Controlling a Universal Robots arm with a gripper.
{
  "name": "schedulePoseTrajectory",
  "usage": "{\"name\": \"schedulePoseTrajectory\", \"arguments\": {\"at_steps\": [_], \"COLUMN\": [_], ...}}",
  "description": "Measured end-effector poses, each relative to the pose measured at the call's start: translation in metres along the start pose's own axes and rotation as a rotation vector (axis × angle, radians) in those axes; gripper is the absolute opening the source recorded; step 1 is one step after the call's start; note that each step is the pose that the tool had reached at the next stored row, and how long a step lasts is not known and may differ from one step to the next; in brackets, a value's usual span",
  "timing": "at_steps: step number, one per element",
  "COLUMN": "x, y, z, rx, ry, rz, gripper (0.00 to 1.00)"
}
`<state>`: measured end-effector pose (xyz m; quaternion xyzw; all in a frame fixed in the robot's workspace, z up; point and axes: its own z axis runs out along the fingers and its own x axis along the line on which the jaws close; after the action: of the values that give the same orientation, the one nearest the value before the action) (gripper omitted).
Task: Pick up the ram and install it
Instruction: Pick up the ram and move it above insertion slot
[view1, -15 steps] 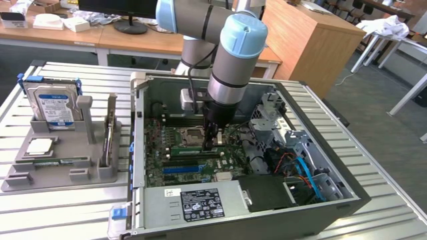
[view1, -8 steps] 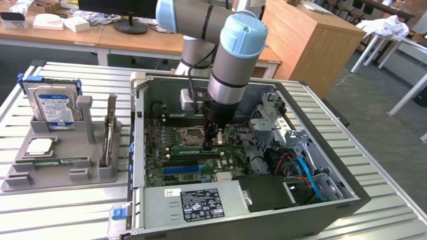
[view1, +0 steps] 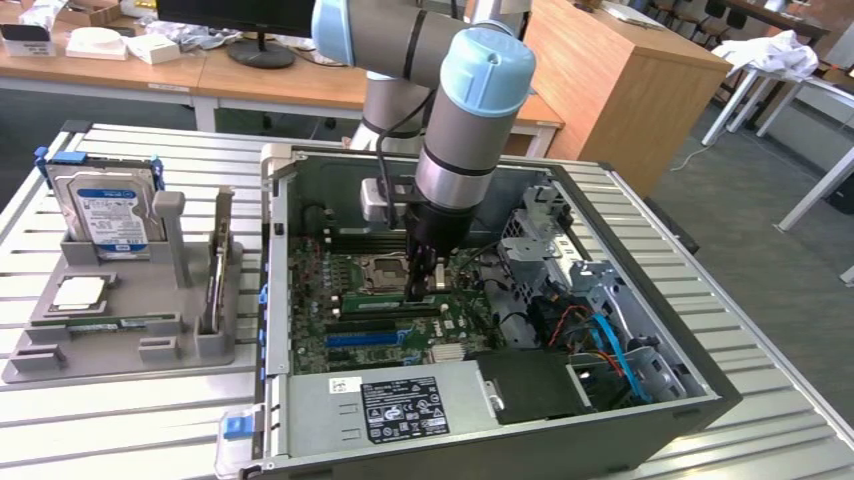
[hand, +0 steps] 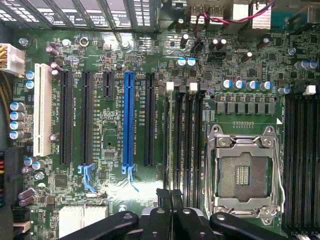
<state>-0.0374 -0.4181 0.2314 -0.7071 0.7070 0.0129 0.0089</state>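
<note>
Viewing from outside: gripper inside the case, over one end of the ram, a green strip apparently seated on the board. Wrist view: fingers narrow, above the slots. Press straight down, centred on the edge.

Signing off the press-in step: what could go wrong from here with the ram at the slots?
1. The claw holds the long thin green circuit-board ram at the black memory slots; a small offset could jam it on a slot wall.
2. The open silver processor socket sits right beside those slots; a slip could strike its exposed contacts.
</note>
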Motion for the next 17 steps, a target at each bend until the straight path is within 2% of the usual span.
{"name": "schedulePoseTrajectory", "arguments": {"at_steps": [17], "x": [0.0002], "y": [0.0000], "z": [0.0069], "rx": [0.0000], "ry": [0.0001], "rz": [0.000], "gripper": [0.11]}}
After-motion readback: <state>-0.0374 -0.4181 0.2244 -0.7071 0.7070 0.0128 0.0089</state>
